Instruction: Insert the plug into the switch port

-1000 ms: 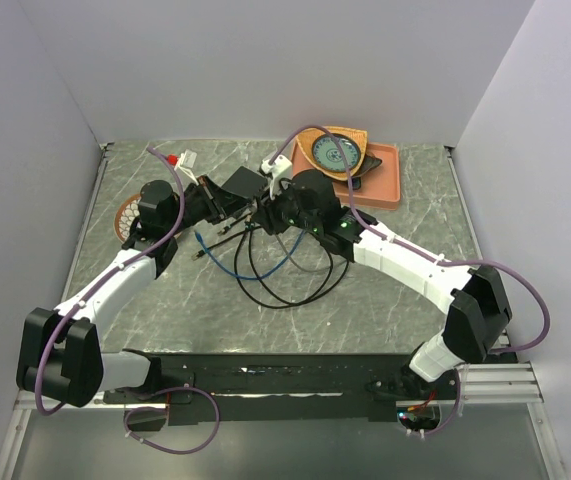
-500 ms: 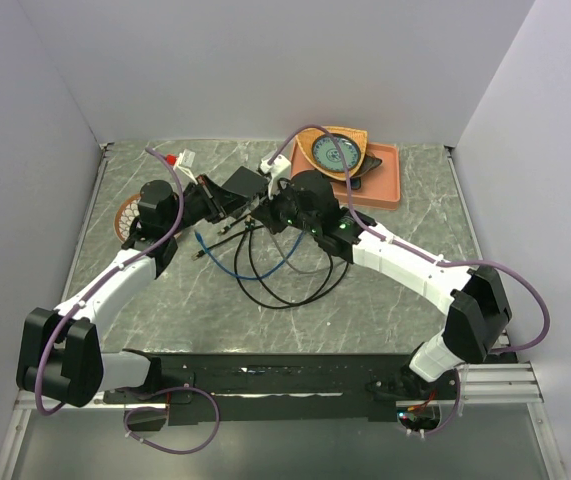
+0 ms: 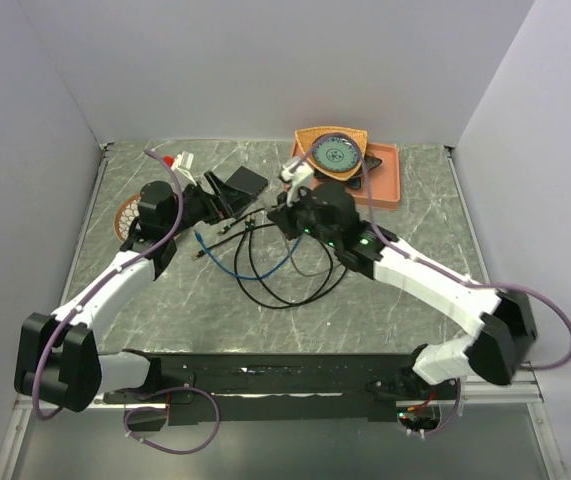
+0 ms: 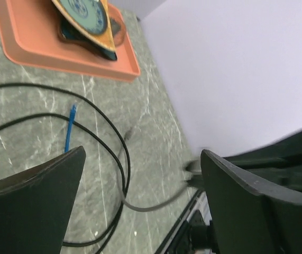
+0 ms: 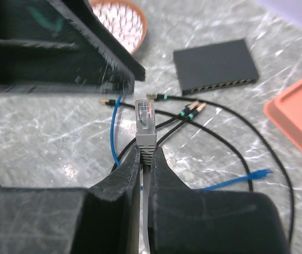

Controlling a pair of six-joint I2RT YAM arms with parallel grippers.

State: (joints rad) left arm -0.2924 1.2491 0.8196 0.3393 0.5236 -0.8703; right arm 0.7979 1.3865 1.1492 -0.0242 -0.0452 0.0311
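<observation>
Since the earlier frame the left gripper (image 4: 143,153) is standing with its fingers wide apart and nothing between them, and the right arm is swinging its elbow outward. The right gripper (image 5: 145,153) is clamping the grey boot of the clear plug (image 5: 145,117), which is pointing up and away from it. The switch (image 5: 214,66) is lying flat and free on the tabletop (image 3: 265,330), well apart from the plug, with its switch port (image 5: 222,84) row facing the loose black cables (image 5: 230,145).

I am judging that the box is likely sliding away under a push, because nothing is holding it. The plug is perhaps pivoting in such a narrow grip, and the loose connectors (image 5: 193,108) near the ports are risking a snag.

I am finding no readable brand, label or writing.
</observation>
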